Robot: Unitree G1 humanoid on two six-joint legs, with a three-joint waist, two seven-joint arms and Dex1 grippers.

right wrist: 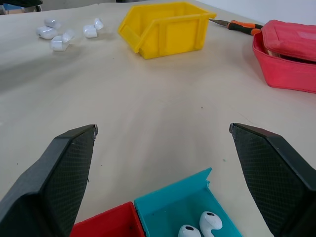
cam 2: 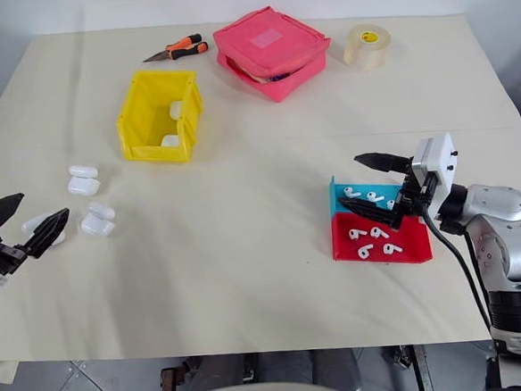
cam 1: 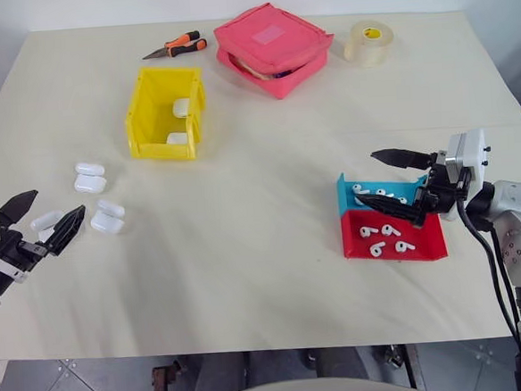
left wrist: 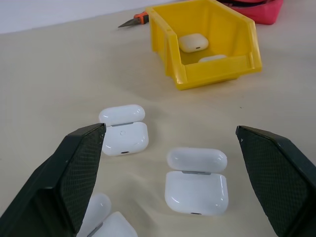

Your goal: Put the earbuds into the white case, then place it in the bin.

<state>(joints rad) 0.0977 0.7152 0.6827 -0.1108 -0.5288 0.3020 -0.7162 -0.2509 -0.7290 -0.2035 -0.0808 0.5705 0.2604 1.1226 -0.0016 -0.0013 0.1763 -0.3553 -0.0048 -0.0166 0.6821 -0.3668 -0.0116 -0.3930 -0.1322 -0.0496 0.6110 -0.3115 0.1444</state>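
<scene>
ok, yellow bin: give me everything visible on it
The yellow bin is a bright, glossy plastic rectangular storage bin with tall walls and one lowered lip. It stands upright on the cream table, on the far left part, near the orange-handled pliers and the pink pouch, touching neither. Two closed white cases lie inside it. Neither gripper is near it.

The right gripper is hanging wide open over the blue tray and red tray, where earbuds are lying. The left gripper is gaping beside open white cases. The yellow bin is holding two more cases on the tabletop.
</scene>
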